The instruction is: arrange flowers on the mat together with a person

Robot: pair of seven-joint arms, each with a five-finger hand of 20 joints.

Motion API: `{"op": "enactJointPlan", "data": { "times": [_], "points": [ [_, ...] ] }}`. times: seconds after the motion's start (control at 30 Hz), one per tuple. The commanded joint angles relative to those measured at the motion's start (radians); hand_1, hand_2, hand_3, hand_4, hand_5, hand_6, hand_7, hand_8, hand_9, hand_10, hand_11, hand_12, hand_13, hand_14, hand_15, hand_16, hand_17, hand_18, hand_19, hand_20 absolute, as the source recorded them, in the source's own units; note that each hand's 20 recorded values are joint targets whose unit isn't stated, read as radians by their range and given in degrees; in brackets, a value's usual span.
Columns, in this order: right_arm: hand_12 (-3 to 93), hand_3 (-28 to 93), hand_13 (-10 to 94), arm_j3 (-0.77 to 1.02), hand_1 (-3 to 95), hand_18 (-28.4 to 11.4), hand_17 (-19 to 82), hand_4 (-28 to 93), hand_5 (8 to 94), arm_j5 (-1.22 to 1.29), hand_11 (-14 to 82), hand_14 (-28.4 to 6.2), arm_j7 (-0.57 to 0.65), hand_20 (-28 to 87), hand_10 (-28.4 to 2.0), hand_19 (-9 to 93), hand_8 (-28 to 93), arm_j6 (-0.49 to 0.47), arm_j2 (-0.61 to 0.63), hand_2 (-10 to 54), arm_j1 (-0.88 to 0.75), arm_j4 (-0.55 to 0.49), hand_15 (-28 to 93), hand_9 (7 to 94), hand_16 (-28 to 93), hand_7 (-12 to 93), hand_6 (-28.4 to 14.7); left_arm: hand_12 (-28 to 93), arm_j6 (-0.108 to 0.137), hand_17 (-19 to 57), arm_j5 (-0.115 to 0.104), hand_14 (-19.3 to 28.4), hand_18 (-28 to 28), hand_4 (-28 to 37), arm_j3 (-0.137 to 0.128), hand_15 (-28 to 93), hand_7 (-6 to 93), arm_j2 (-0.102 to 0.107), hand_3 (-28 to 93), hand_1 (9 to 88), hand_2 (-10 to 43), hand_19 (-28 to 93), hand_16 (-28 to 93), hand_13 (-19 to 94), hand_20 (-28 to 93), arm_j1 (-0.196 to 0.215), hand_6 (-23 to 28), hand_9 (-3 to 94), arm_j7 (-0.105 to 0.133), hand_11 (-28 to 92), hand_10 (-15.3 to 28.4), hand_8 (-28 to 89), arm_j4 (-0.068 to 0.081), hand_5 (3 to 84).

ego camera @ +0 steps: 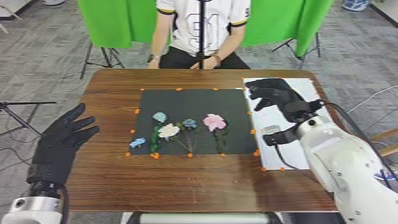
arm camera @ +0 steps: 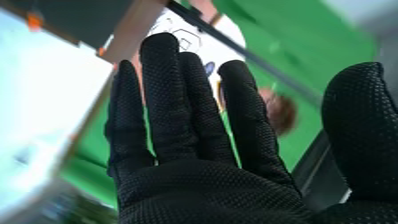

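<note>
So my right hand (ego camera: 279,94) is open, fingers pretty much straight and thumb well out to the side, nothing in it. It's above the far part of the white sheet (ego camera: 267,118), off to the right of the black mat (ego camera: 182,102). All the flowers I can make out are over on the near half of that mat: the pale blue flower (ego camera: 160,117), the white flower (ego camera: 169,131) just beside it, the dusky blue flower (ego camera: 189,123), then the pink flower (ego camera: 214,121) furthest right. The bright blue flower (ego camera: 137,142) is down by the left edge. I'd guess we're between placements, or maybe basically done, since the far half of the mat has room but I'm not carrying anything. If there's another go, I'd have to come back left over the mat and pinch a stem gently without dragging its neighbors, because those middle ones sit close. Also gotta watch the black cable (ego camera: 280,154) trailing from my wrist over the sheet, it could snag. My left hand (ego camera: 60,142) is open and empty over the left side of the wooden table (ego camera: 111,185), well clear of the flowers.
</note>
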Motion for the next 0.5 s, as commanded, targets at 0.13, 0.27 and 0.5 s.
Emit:
{"op": "enactJointPlan", "data": {
  "times": [0.13,0.27,0.5],
  "points": [
    [16.3,72,43,0.164,23.1,-23.0,11,-25,46.6,0.277,19.7,-19.2,-0.061,17,-19.0,62,-11,0.025,-0.071,2.2,-0.245,-0.006,63,47.9,10,14,-1.4,10,0.020,-9.6,0.002,24.6,21.4,-28.3,0.018,60,16.7,-0.021,78,18.8,6.3,50,-12,19,14,0.045,6.6,28.9,0.021,32,18.1,-11,-0.007,32.0],
    [16.2,72,42,0.227,22.0,-23.4,10,-25,45.6,0.385,18.9,-19.4,-0.088,17,-18.6,59,-11,-0.009,-0.097,2.6,-0.295,-0.016,61,47.0,9,13,-1.2,10,0.009,-9.7,0.048,24.7,21.5,-28.3,-0.004,60,16.9,-0.040,78,18.6,6.3,50,-12,20,14,0.061,6.5,29.1,-0.024,32,18.2,-11,-0.009,32.0],
    [16.4,73,41,0.243,21.3,-23.6,9,-25,45.1,0.435,17.8,-20.0,-0.105,19,-18.6,57,-10,0.031,-0.138,2.9,-0.352,-0.029,60,46.1,9,13,-0.9,10,0.009,-9.6,0.028,25.7,21.7,-28.3,0.011,62,16.5,-0.050,78,18.2,6.3,50,-12,22,14,0.077,6.9,32.4,-0.006,34,19.3,-11,-0.012,33.4]
  ]
}}
